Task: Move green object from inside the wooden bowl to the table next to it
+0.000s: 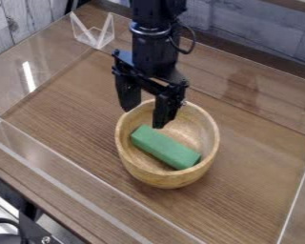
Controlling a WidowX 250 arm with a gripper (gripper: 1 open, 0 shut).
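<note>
Item: green object (164, 147), a flat rectangular block, lying inside the wooden bowl (132, 152) on its floor, slightly toward the side nearest the camera. Its long axis is running diagonally, from upper left to lower right in the camera view, with the broad face turned up; neither end is marked as a front.

Item: gripper (146, 105), black, two-fingered, pointing straight down and hanging over the bowl's far-left rim, just above the block's upper-left end. Its fingers are standing wide apart with nothing between them; no contact with the block or the bowl is showing.

Item: table (66, 105), dark wood grain, carrying the bowl and offering bare surface to the left and in front of it (the likely set-down area). Clear acrylic walls (22, 71) are bounding it.

Risks, as judged from this arrangement:
- The fingers are sitting close to the bowl's thick wall; a straight descent is likely to land one finger on the rim, tipping or shoving the bowl.
- The finger line is not clearly squared across the block's short width; closing along the diagonal could pinch a corner and twist the block loose.
- The block is looking soft, so a shallow grip may let it slip on lifting.
</note>
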